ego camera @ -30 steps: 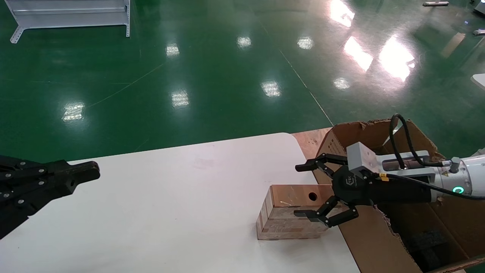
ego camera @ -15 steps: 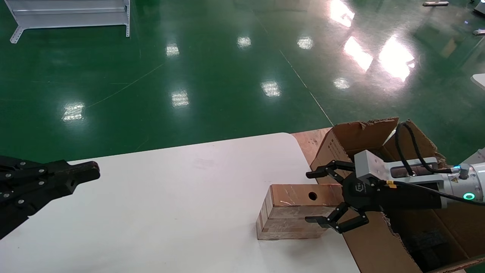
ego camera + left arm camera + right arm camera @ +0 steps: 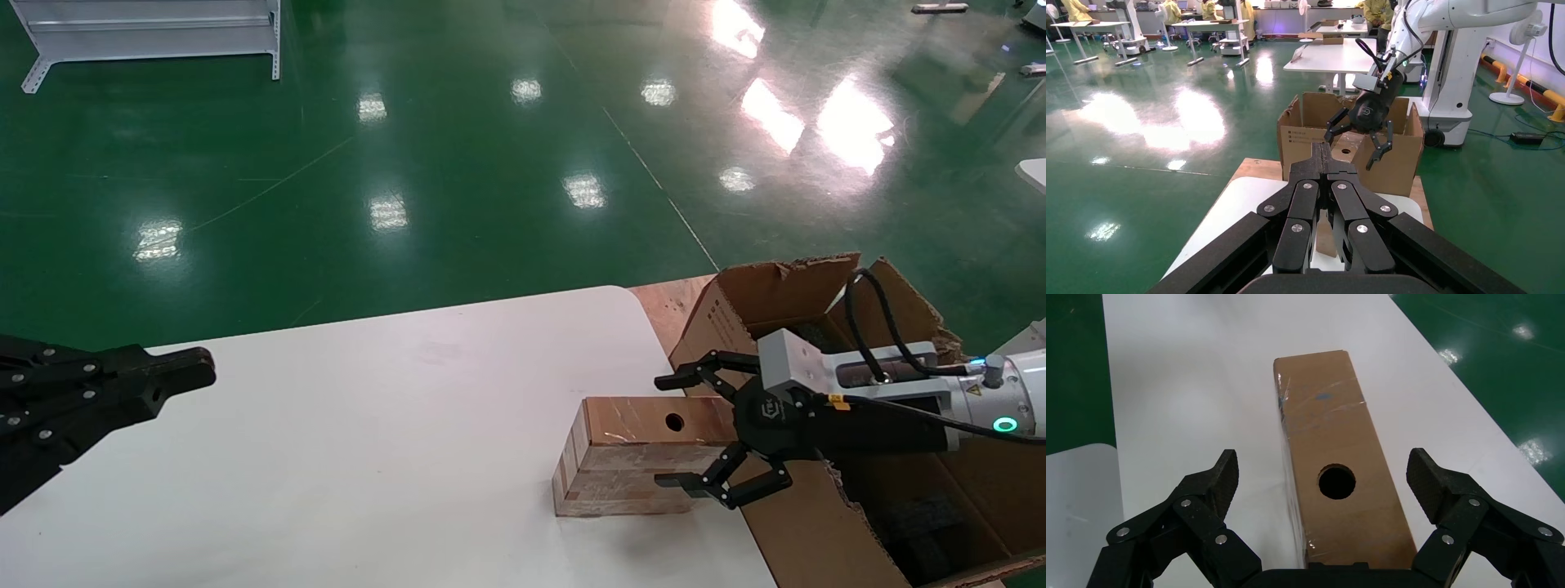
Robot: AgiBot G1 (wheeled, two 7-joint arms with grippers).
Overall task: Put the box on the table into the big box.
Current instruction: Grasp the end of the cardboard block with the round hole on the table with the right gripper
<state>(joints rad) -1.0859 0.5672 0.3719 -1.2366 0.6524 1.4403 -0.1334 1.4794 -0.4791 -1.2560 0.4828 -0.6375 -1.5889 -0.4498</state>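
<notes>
Small brown box [image 3: 633, 453] sitting on the white table [image 3: 368, 441], over near the right-hand edge, glossy tan top up with the round black hole toward the end nearest the carton, striped layered sides facing the camera. Right next to it, just off the table edge: the big box [image 3: 817, 506], flaps ragged and torn, small print on the side facing the table, something dark down inside (too murky to make out properly).

Right gripper [image 3: 678, 430] reaching in from over the big box, fingers spread wide, one on each long side of the small box's near end. Not closed on it. Clear gap between each finger pad and the box sides in the right wrist view, where the box [image 3: 1333, 453] runs lengthwise away between the two open fingers [image 3: 1217, 478], hole dead centre between them.

Left gripper [image 3: 184, 371] parked way over at the left edge of the table, well apart from everything, fingers pressed together with nothing between them. Same story from the left wrist view: closed fingertips [image 3: 1324, 160] pointing across the table toward the big box [image 3: 1297, 138] and the right gripper [image 3: 1352, 144] off in the distance.

Green shiny floor [image 3: 409, 147] all around.
</notes>
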